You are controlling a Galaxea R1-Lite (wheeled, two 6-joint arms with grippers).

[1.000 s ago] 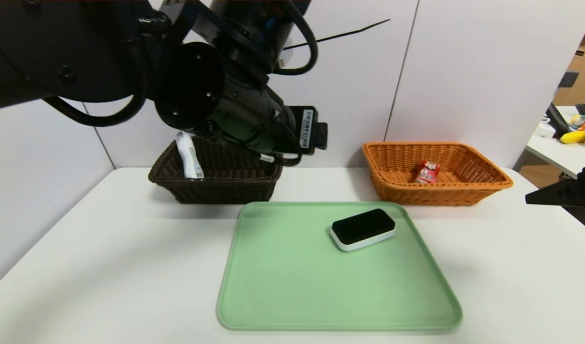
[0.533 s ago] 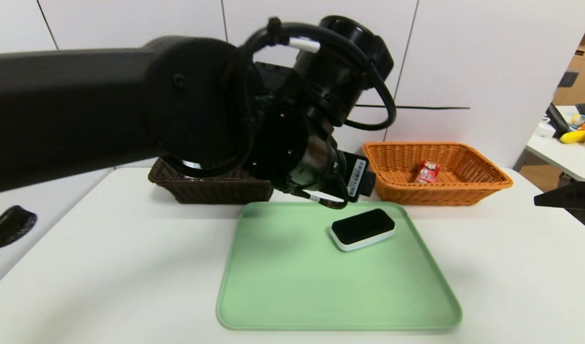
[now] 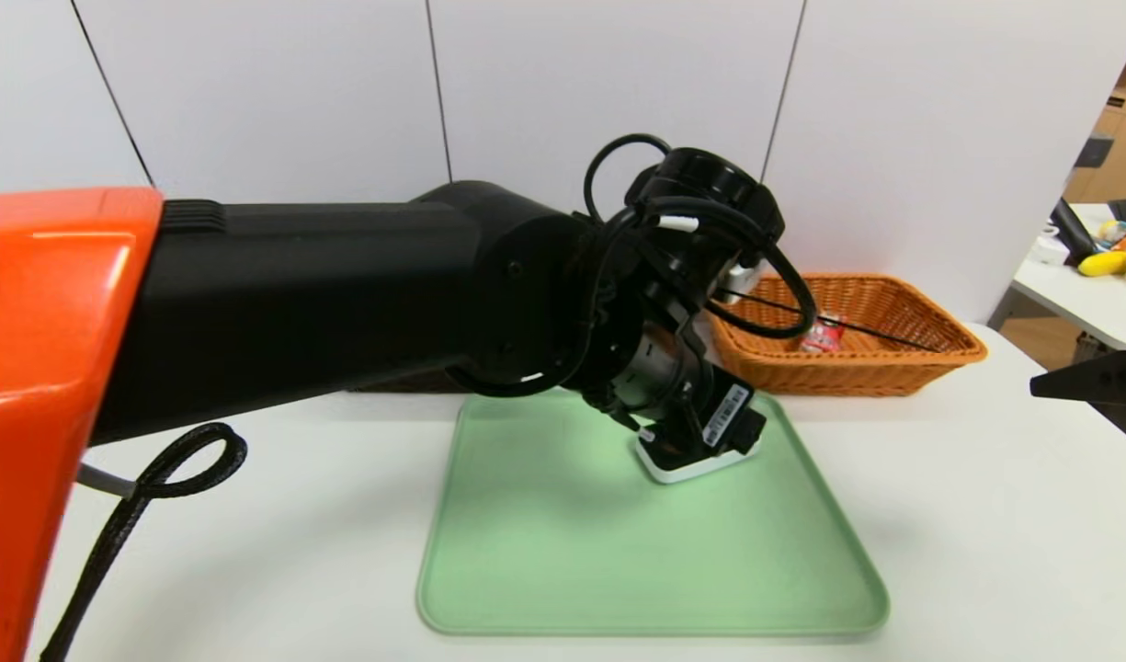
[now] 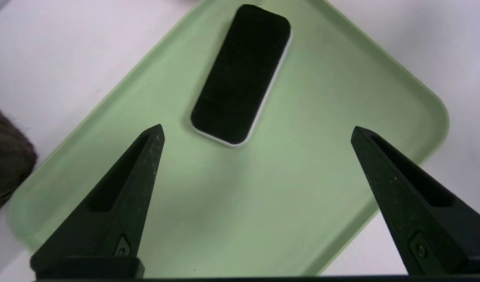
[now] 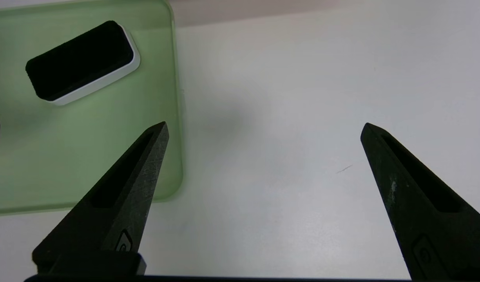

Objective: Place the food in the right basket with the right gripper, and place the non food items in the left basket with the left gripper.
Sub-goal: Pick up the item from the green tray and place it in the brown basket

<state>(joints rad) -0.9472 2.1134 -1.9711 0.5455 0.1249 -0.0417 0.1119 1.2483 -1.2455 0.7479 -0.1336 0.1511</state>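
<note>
The black eraser (image 4: 241, 74) lies flat on the green tray (image 4: 334, 117), toward its far right part, with bare tray floor on every side of it. The left gripper (image 4: 257, 131) hangs above the tray near the eraser, fingers spread wide, nothing between them. The left arm (image 3: 342, 285) (seen from the head camera) hides the left basket and part of the eraser. The orange basket (image 3: 930, 354) holds a red packet (image 3: 822, 336). The right gripper (image 5: 263, 127) hangs over bare white table (image 5: 287, 117) beside the tray's right edge, fingers apart.
</note>
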